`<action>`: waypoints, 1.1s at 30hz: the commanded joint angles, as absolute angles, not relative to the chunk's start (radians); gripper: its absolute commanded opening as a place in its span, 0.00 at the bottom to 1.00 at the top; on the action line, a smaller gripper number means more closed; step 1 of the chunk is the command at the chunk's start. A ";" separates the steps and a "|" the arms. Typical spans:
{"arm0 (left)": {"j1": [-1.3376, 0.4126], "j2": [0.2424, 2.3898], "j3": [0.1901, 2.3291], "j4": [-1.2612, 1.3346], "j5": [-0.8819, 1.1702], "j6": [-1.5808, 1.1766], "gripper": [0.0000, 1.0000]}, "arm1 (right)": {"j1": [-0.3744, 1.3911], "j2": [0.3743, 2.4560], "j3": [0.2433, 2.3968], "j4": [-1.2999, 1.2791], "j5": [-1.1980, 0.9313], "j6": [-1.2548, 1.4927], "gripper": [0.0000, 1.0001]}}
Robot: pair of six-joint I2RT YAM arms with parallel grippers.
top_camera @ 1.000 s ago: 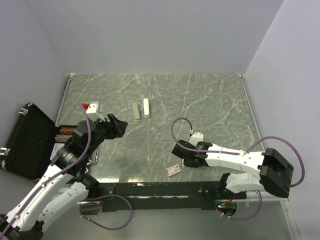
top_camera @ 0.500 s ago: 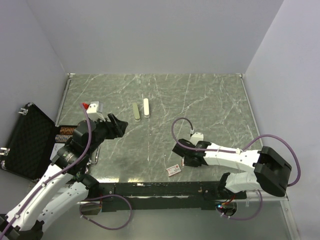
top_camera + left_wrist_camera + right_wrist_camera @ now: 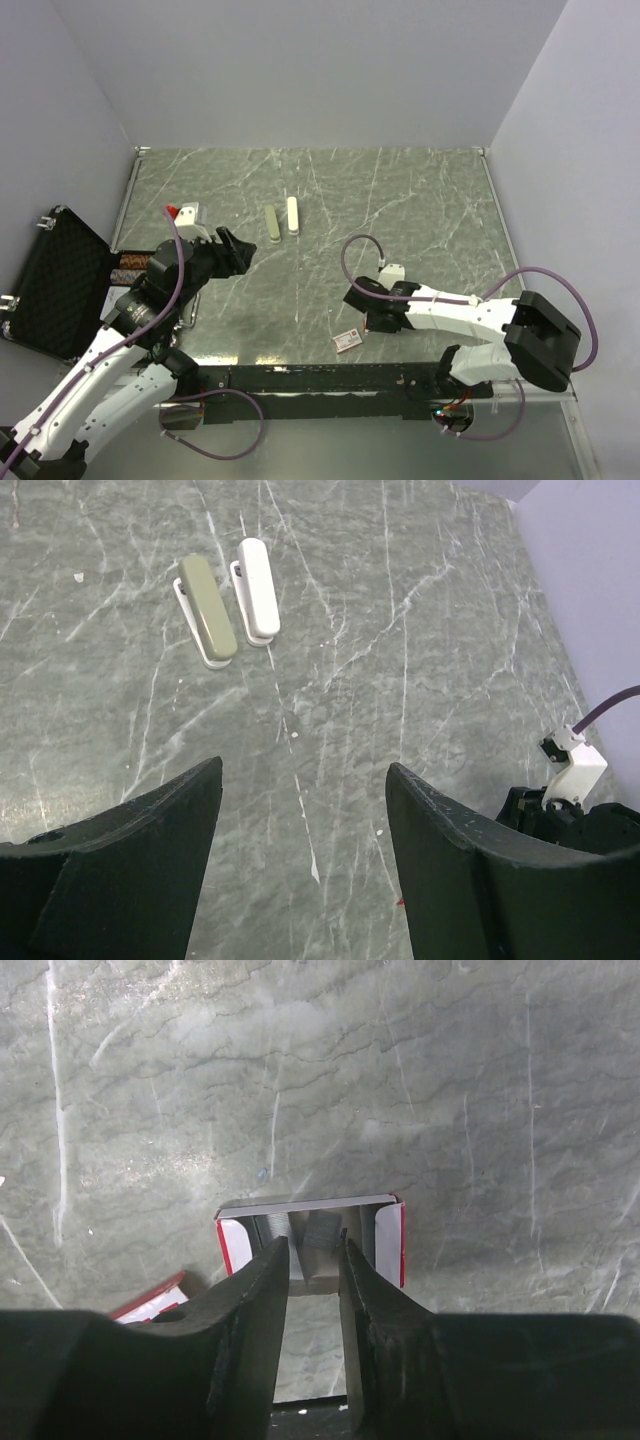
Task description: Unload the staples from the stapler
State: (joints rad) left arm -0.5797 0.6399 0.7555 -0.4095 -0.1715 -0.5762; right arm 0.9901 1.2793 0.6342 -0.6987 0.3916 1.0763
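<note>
Two shut staplers lie side by side at the table's middle back: an olive stapler and a white stapler. My left gripper is open and empty, held above bare table short of them. My right gripper is low at the near edge, its jaws nearly together around a short grey strip of staples at the mouth of an open red-and-white box tray. More grey strips lie inside the tray.
A second red-and-white box piece lies beside my right gripper by the table's front edge. An open black case sits off the table's left side. Grey walls close in the back and both sides.
My right arm has shifted very slightly at the box. The left arm and the staplers have not moved.
</note>
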 commanded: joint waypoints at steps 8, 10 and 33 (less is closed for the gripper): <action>-0.581 0.647 0.752 -0.391 -0.163 -0.566 0.72 | 0.985 1.178 0.683 -0.793 0.433 1.092 0.35; -0.581 0.650 0.752 -0.388 -0.161 -0.566 0.72 | 0.985 1.154 0.693 -0.814 0.442 1.092 0.36; -0.581 0.684 0.750 -0.376 -0.103 -0.555 0.72 | 0.917 1.080 0.581 -0.835 0.413 1.126 0.36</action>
